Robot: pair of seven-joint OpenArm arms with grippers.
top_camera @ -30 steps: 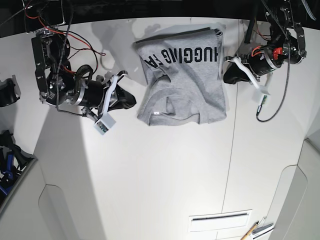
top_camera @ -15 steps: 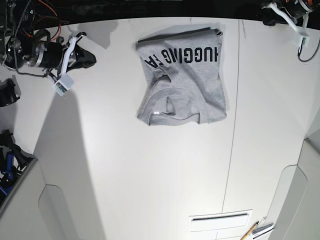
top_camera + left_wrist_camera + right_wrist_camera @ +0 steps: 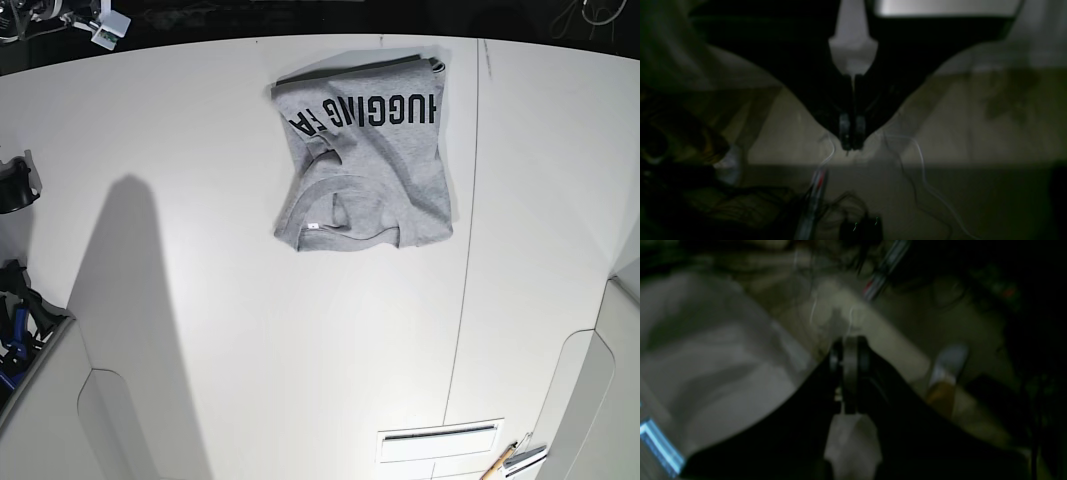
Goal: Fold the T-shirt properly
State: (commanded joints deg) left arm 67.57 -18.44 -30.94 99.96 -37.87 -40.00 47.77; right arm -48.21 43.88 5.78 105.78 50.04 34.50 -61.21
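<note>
Pincers, two (image 3: 852, 146) (image 3: 850, 350) — both closed; one grey T-shirt (image 3: 370, 160) — folded.

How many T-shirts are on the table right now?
1: the grey T-shirt, folded, near the table's far edge in the base view. Any other tucked beneath it would be hidden.

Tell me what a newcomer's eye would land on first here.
The grey shirt, folded into a rough block near the white table's far edge, its black lettering upside down in the base view. Next, perhaps, the dark shadow stretching down that view's left side.
</note>
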